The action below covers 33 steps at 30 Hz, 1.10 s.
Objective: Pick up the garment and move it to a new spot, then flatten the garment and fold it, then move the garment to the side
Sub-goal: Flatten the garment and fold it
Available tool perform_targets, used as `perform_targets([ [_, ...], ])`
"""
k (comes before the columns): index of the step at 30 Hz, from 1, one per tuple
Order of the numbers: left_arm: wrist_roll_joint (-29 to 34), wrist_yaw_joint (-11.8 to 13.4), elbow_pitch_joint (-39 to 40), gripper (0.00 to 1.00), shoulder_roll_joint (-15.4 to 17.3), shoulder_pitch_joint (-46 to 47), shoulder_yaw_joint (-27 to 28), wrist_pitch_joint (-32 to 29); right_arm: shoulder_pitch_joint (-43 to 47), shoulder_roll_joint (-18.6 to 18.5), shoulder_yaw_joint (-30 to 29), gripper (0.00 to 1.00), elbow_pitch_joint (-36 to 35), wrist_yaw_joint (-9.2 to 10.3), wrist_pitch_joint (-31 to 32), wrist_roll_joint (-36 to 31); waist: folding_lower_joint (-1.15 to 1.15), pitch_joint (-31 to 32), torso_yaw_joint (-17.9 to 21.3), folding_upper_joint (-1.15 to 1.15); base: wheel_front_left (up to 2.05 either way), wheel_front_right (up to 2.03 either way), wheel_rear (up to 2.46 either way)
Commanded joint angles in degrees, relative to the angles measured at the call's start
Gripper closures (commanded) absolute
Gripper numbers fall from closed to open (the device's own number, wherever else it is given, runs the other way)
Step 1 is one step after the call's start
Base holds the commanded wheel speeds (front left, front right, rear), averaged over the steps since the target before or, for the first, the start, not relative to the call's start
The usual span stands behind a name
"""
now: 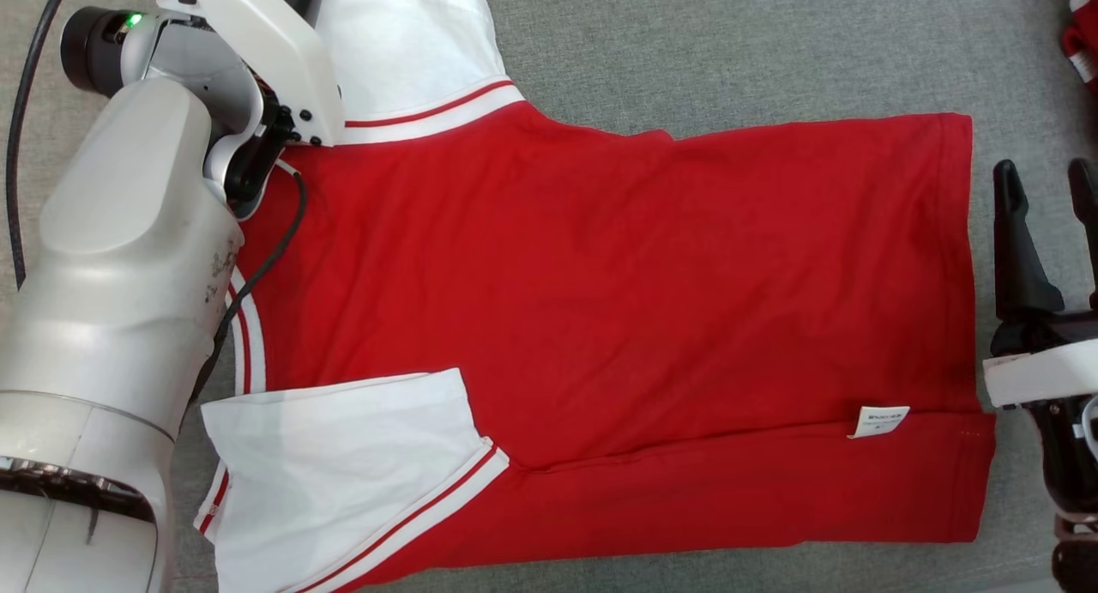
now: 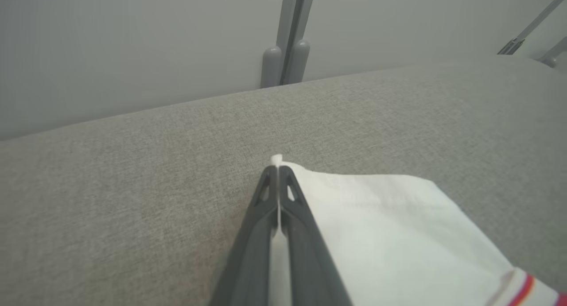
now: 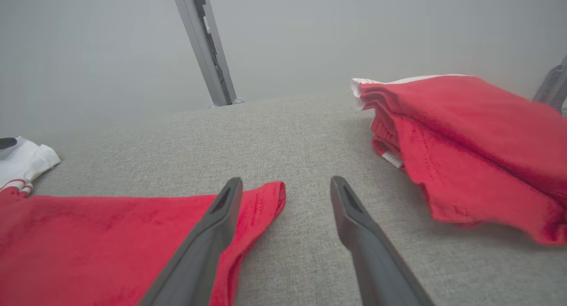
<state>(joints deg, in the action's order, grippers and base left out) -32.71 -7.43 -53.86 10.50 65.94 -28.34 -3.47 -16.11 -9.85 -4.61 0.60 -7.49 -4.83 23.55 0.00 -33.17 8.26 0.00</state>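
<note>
Grey woven cloth covers the tabletop. From the head view the garment, a red shirt with white sleeves, lies spread flat across its middle, collar end toward my left arm and hem toward my right gripper. That gripper's fingers stand apart just beside the hem, holding nothing. The near sleeve lies partly over the red body by the near edge, and the far sleeve points toward the far edge, beside my left wrist. From the left wrist view, my left gripper has its fingers together, clamped on the edge of the far sleeve, with a sliver of white showing between them. From the right wrist view, my open fingers hover about the hem corner, and a pile of folded red clothes sits well apart toward the right edge. I judge the cloth light, limp and a little stretchy, so it will sag and crease. Corners and seamed edges are the best holds.
</note>
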Motion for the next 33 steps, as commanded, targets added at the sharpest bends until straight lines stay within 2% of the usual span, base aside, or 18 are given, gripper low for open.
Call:
perform_targets([
  [1, -0.7, -0.1, -0.2, 1.0, 0.5, 1.0, -0.4, 0.6, -1.2, -1.3, 0.2, 0.0, 0.5, 0.0, 0.9, 0.2, 0.0, 0.1, -0.3, 0.0, 0.0, 0.0, 0.0],
  [8, -2.9, -0.1, -1.2, 1.0, 0.2, 2.3, -3.2, 2.3, -5.2, -6.0, 3.4, 0.0, 4.0, -0.01, 8.0, 4.4, 0.0, -0.6, -1.7, 0.0, 0.0, 0.0, 0.0],
  [17, -5.3, -0.1, -2.4, 1.0, 0.5, 3.9, -5.7, 4.0, -8.6, -8.9, 5.8, 0.0, 6.9, -0.01, 13.2, 8.4, 0.0, -1.6, -2.6, 0.0, 0.0, 0.0, 0.0],
  [18, -5.6, -0.1, -2.5, 1.0, 0.6, 4.2, -6.0, 4.2, -8.9, -9.0, 6.2, 0.13, 7.0, -0.01, 13.6, 9.0, 0.0, -1.7, -2.5, 0.0, 0.0, 0.0, 0.0],
  [19, -5.8, -0.1, -2.6, 1.0, 0.6, 4.4, -6.3, 4.5, -9.4, -9.2, 6.3, 0.52, 7.2, -0.01, 14.2, 10.0, 0.0, -1.7, -2.5, 0.0, 0.0, 0.0, 0.0],
  [20, -6.1, -0.1, -2.7, 1.0, 0.7, 4.4, -6.5, 4.6, -9.8, -9.6, 6.6, 0.58, 7.5, -0.01, 14.9, 10.6, 0.0, -1.8, -2.5, 0.0, 0.0, 0.0, 0.0],
  [21, -6.4, -0.1, -2.7, 1.0, 0.8, 4.4, -6.8, 4.9, -10.3, -10.0, 6.8, 0.73, 7.8, -0.01, 15.5, 11.3, 0.0, -1.9, -2.5, 0.0, 0.0, 0.0, 0.0],
  [22, -6.6, -0.1, -2.7, 1.0, 0.8, 4.5, -7.0, 5.2, -10.9, -10.2, 7.1, 0.95, 8.0, 0.0, 16.0, 12.1, 0.0, -1.9, -2.5, 0.0, 0.0, 0.0, 0.0],
  [23, -6.8, -0.1, -2.8, 1.0, 0.9, 4.8, -7.2, 5.4, -11.3, -10.6, 7.2, 1.0, 8.4, -0.01, 16.6, 12.5, 0.0, -2.0, -2.5, 0.0, 0.0, 0.0, 0.0],
  [33, -8.9, -0.1, -2.6, 1.0, 1.7, 7.0, -8.2, 8.7, -17.5, -13.6, 8.5, 1.0, 10.3, -0.01, 19.0, 16.2, 0.0, -1.8, -3.5, 0.0, 0.0, 0.0, 0.0],
])
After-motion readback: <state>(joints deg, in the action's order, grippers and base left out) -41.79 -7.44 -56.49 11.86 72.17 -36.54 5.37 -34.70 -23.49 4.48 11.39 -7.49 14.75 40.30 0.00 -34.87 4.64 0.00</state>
